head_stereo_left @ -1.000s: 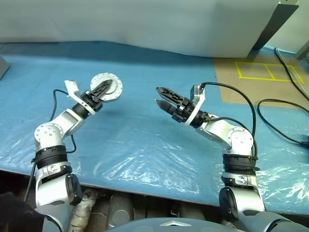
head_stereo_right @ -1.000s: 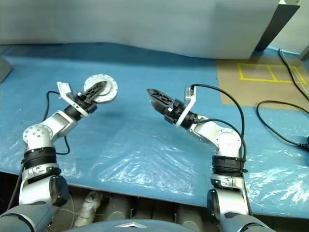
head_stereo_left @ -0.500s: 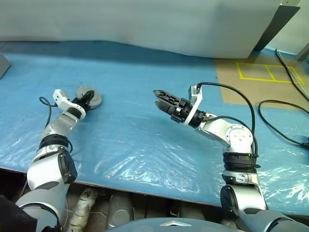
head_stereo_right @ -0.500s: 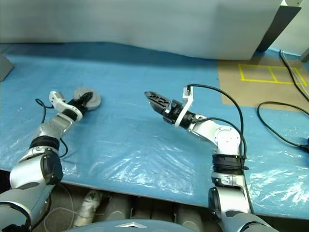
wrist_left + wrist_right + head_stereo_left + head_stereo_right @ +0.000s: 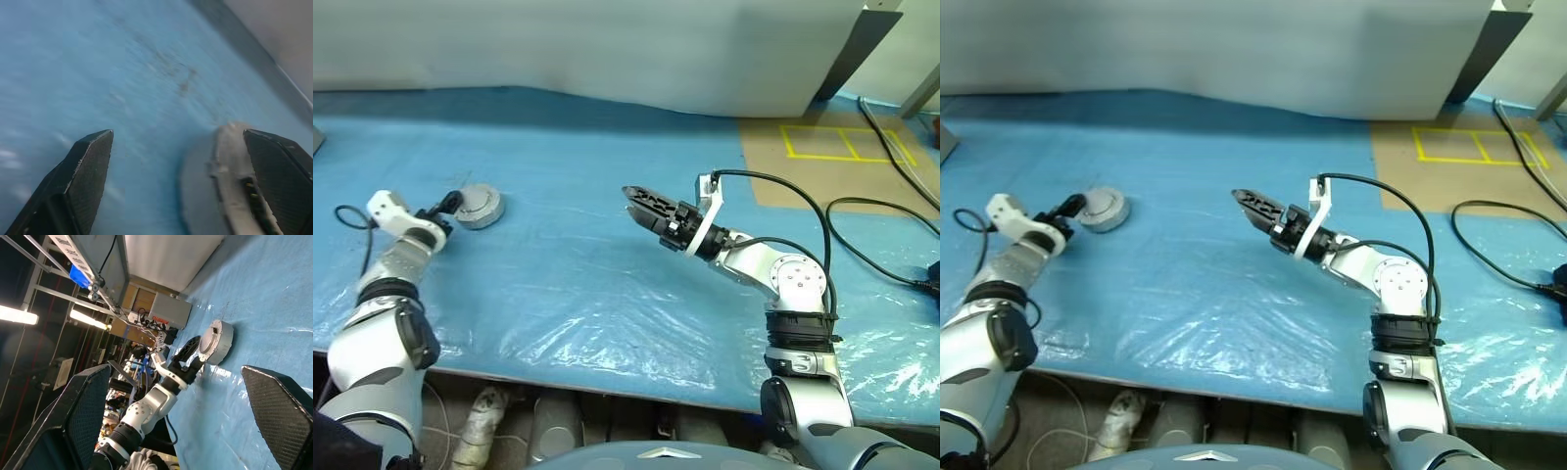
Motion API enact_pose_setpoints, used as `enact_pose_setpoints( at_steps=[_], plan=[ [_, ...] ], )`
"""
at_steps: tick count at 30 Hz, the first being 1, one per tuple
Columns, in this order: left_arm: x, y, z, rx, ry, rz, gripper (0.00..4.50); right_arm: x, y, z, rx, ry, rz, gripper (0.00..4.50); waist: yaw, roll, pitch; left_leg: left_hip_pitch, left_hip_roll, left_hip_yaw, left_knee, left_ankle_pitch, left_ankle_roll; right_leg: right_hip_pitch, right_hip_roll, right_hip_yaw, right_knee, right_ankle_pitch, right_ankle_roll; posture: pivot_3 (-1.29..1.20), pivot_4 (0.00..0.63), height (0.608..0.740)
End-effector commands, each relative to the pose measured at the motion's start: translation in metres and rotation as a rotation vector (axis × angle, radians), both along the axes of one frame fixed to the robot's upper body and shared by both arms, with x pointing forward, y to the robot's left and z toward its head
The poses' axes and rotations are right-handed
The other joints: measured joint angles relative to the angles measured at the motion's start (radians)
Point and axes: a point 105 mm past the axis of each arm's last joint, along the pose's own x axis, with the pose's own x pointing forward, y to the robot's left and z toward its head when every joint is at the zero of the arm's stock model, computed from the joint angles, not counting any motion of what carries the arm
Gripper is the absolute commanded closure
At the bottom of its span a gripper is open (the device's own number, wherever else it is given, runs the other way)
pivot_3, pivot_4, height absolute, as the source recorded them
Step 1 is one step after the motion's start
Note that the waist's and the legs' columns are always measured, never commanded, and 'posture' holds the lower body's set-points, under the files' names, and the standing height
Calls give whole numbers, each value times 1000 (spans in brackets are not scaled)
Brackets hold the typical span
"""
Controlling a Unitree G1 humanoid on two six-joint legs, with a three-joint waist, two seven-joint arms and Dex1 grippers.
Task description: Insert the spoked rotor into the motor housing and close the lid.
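A round grey motor housing (image 5: 480,207) lies on the blue sheet at the left, a flat grey face up; I cannot tell the lid apart from it. The spoked rotor is out of view. My left gripper (image 5: 453,205) is low over the sheet just left of the housing, open and holding nothing. In the left wrist view the housing's rim (image 5: 226,166) lies beside one finger (image 5: 279,166), inside the open jaws. My right gripper (image 5: 631,200) hovers above the middle of the sheet, open and empty, pointing left toward the housing (image 5: 215,340).
A crinkled blue plastic sheet (image 5: 578,294) covers the table up to its front edge. A brown patch with yellow tape (image 5: 832,147) lies at the back right, with black cables (image 5: 891,225) beside it. A white panel (image 5: 607,49) closes the back.
My left arm swung left and down with the round piece, laid it on the sheet and opened its jaws. The right arm stayed where it was.
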Motion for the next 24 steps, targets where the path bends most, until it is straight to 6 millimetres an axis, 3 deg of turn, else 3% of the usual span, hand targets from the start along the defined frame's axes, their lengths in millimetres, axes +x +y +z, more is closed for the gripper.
enact_pose_setpoints(
  at_steps=[1, 5, 8, 10, 16, 21, 24],
  plan=[
    [-5, 19, 26, 40, -84, 15, 31, -4, 3, 13, 20, -64, 10, 0, 6, 0, 0, -1, 0, 0, 0, 0, 0, 0, 0, -1, 0, 0, 0, 0, 150, 740],
    [7, 3, 75, 110, -234, -137, 31, 1, -6, 19, -38, -155, -53, 0, 13, -1, 1, -2, 0, 0, 0, 0, 0, 0, -1, -1, -1, 0, 0, 0, 150, 740],
    [21, -53, 114, 245, -349, -413, 31, 7, -22, 26, -114, -261, -151, 0, 21, -2, 1, -3, 0, 0, 1, 0, 0, 0, -1, -1, 0, 0, 0, 0, 150, 740],
    [21, -99, 123, 361, -380, -584, 31, 9, -31, 26, -194, -326, -213, 0, 26, -2, 1, -3, 0, 0, 1, 0, 0, 0, -2, -1, 0, 0, 0, 0, 150, 740],
    [-5, -209, 110, 557, -411, -910, 31, 12, -44, 20, -390, -452, -354, 0, 7, -2, 1, -2, 0, 2, 0, 0, 0, -1, -1, 0, 1, -1, -1, 0, 150, 740],
    [-17, -257, 77, 831, -414, -1067, 31, 19, -44, 14, -480, -492, -450, 0, -11, -2, 2, -1, 1, 2, -1, 0, 0, -2, 1, 0, 1, -1, -2, 0, 150, 740],
    [-23, -274, 73, 874, -461, -1131, 31, 23, -42, 14, -548, -544, -468, 0, -12, -2, 2, -1, 0, 2, 0, 0, 0, -2, 0, 2, 1, -1, -1, 0, 150, 740]
  ],
)
